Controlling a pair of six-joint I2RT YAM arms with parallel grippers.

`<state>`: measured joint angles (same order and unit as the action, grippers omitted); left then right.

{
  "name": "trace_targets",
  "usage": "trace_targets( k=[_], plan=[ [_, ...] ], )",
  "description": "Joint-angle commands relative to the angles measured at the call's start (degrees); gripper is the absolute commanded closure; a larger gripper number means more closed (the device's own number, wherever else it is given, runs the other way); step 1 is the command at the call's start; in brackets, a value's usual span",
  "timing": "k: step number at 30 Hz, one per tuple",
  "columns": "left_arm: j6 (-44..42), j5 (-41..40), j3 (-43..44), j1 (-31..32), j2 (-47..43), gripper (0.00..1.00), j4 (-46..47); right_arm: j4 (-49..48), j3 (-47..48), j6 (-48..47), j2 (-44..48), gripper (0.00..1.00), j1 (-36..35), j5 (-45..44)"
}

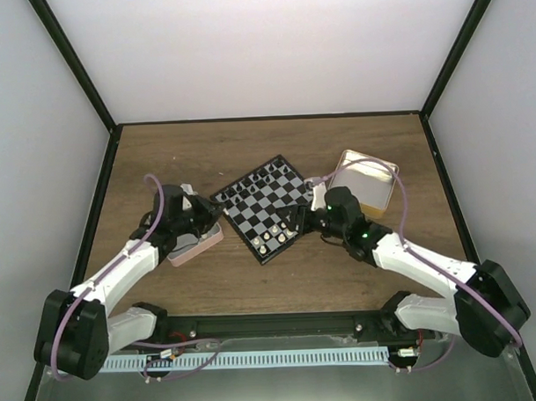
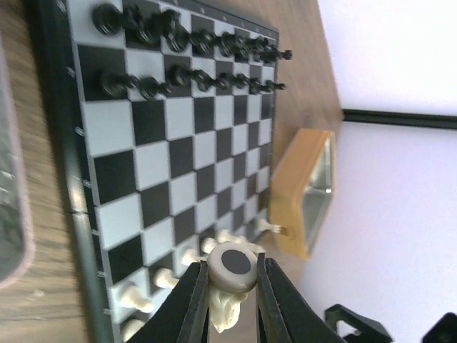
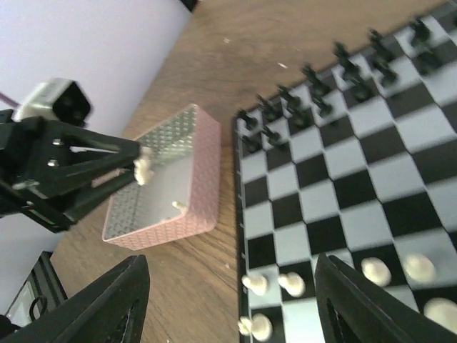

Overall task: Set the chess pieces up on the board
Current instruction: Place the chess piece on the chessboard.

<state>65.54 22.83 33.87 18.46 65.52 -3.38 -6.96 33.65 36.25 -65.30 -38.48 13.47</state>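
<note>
Chess pieces [image 3: 289, 284] in cream are standing in a partial group along the near end of the board [image 1: 264, 205]. One more cream piece [image 2: 223, 314] is hanging in the left pincer [image 2: 232, 266], which is pinching it by its round base. The black pieces [image 2: 178, 75] are filling two full rows at the far end, and the ranks between are showing only bare checks.

The left wrist view is showing that grip close up, with both fingers [image 2: 202, 300] pressing on the base. The right wrist view is showing where the piece is: above the open pink tin [image 3: 203, 171], with another cream figure lying inside on the tin's floor. Only the top view is showing the board sitting askew, one corner pointing toward the arms.

The right pincer [image 3: 230, 271] is hovering spread wide over the board's near corner, gripping nothing.

The pink tin is lying just beside the board's left edge. The gold tin [image 2: 285, 193] is sitting near its right corner, and the two are not touching. The counter [image 1: 341, 277] is lying open in a wide strip beyond the board toward the back wall. A narrower strip is running between the board and the arm bases. Dark rails are bounding the counter on all four sides.
</note>
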Motion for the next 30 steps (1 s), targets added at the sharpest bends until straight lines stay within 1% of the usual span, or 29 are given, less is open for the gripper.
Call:
trace_targets(
  k=[1,4,11,14,19,24,26,30],
  plan=[
    [18.2,3.7,0.2,2.0,0.2,0.91,11.0,-8.8,6.1,-11.9,-4.3,0.35,-2.1,3.3],
    [21.8,6.5,2.1,2.8,3.6,0.9,11.9,-9.7,8.2,-16.1,-7.5,0.35,-3.2,3.7],
    [26.0,10.1,6.3,5.7,10.3,0.9,13.8,-12.7,11.5,-19.2,-12.9,0.36,-3.5,9.0],
    [27.4,10.3,6.9,6.6,11.5,0.91,14.5,-13.4,12.1,-19.8,-15.1,0.39,-3.6,10.4],
    [28.9,10.3,7.2,7.7,11.3,0.91,14.3,-14.5,11.7,-18.5,-17.7,0.44,-3.6,9.9],
    [29.4,10.5,7.6,8.3,11.6,0.91,14.5,-15.7,11.9,-17.0,-19.2,0.54,-3.8,8.5],
    [29.5,10.5,7.5,8.5,11.7,0.91,14.6,-15.8,12.3,-16.7,-19.7,0.61,-4.0,7.6],
    [29.5,10.5,7.5,8.5,11.4,0.91,14.4,-15.6,12.4,-16.5,-20.2,0.72,-4.0,6.1]
  ],
)
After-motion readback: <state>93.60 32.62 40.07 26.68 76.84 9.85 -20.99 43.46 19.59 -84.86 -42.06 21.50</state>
